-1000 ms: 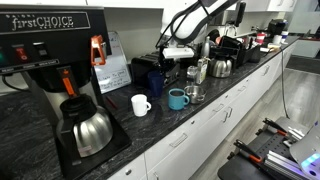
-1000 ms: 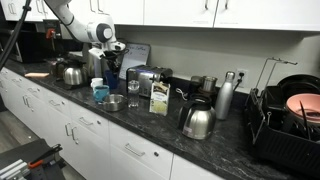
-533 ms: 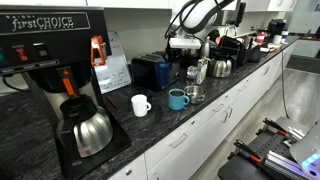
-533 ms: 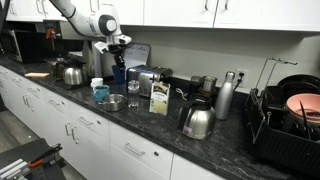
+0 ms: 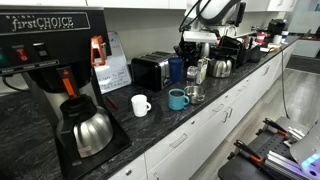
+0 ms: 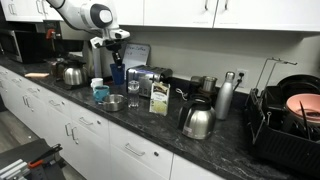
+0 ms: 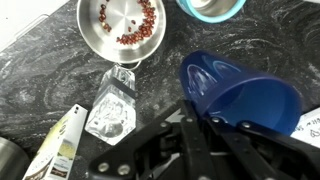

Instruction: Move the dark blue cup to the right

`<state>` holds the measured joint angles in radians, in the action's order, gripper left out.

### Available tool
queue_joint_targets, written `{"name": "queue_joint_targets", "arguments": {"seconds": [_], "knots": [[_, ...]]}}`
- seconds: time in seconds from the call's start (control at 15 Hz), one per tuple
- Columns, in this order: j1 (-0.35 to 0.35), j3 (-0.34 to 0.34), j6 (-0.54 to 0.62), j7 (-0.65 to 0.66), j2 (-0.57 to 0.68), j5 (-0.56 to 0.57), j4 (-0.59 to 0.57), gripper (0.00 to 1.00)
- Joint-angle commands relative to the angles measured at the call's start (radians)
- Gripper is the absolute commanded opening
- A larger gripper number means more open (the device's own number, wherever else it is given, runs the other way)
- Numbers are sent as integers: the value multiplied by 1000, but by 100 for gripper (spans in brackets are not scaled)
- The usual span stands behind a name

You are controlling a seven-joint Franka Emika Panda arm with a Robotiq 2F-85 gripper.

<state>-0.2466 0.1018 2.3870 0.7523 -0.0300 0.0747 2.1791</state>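
The black speckled stone tabletop [image 5: 165, 120] is crowded, and this is the main source of risk. Under the white robot arm [image 6: 85, 14] hangs the tall, plain dark navy blue cup [image 5: 176, 70], just beside the black box-shaped toaster [image 5: 150, 70] and, as it seems, a little above the tabletop. The jaws are clenched on the wall of this cup near its rim, as the wrist view shows, so the hold is on one side only. I judge that the cup can tilt or slip out if the arm moves fast. If it travels too low, its bottom can hit the teal-blue ceramic mug with a handle [image 5: 177, 98], the round steel bowl [image 7: 105, 45] with small red pieces, or the small clear drinking glass [image 7: 112, 102], which all stand near it. The glass looks light and would probably fall over most easily.
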Motion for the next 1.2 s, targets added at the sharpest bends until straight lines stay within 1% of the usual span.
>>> {"name": "queue_joint_targets", "arguments": {"seconds": [0.0, 0.4, 0.6, 0.67, 0.8, 1.13], "knots": [[51, 20, -8, 19, -69, -11, 67, 1], [89, 38, -67, 41, -195, -7, 174, 1], [94, 52, -63, 37, -240, -26, 203, 1], [99, 56, -60, 25, -208, -17, 184, 6], [100, 62, -60, 25, -229, -20, 196, 6], [103, 63, -60, 25, -230, -20, 200, 6]]}}
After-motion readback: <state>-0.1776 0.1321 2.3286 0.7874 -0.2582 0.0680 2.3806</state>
